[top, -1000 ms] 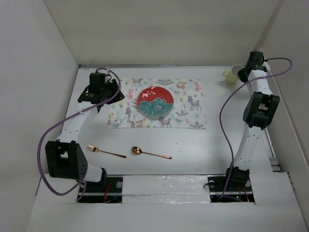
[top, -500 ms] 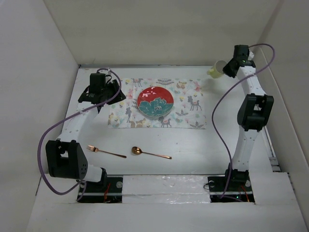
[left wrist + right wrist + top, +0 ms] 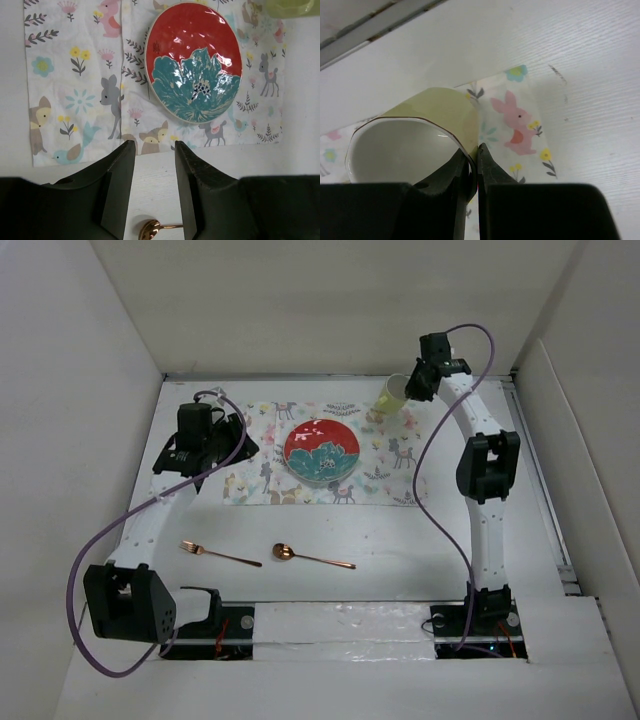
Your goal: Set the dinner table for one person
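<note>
The right gripper is pinched tight on the rim of a pale yellow-green cup, which hangs tilted over the far right corner of the deer-print placemat. The left gripper stands moderately parted with nothing between its jaws. A red and teal plate lies ahead of it, a copper spoon lies just behind its tips, and the white counter spreads beneath both grippers.

A placemat printed with deer and flowers carries a red plate with a teal flower. A copper fork and spoon lie nearer, handles pointing right. A pale yellow cup hangs tilted over the placemat's far right corner.
</note>
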Available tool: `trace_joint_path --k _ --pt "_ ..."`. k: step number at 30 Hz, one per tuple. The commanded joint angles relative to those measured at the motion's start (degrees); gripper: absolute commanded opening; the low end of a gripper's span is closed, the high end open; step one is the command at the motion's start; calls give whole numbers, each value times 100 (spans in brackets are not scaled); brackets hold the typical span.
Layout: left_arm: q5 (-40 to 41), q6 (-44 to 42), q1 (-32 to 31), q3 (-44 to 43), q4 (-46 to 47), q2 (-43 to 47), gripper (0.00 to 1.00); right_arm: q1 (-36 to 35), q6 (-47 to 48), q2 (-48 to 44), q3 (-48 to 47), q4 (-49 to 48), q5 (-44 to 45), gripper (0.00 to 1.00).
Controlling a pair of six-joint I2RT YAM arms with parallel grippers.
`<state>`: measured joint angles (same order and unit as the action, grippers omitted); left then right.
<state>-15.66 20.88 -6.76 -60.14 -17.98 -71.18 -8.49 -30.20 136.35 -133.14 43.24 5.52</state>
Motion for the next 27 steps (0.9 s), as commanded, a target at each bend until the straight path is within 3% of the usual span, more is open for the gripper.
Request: trace_joint_path --k 1,13,27 --pt "-42 3 -27 46 31 227 35 146 40 -197 -371 -97 239 0" --pt "-183 39 -27 116 119 227 35 93 31 -372 -133 413 406 0" --pt "-174 47 -27 257 137 289 35 -82 110 -1093 394 158 564 0"
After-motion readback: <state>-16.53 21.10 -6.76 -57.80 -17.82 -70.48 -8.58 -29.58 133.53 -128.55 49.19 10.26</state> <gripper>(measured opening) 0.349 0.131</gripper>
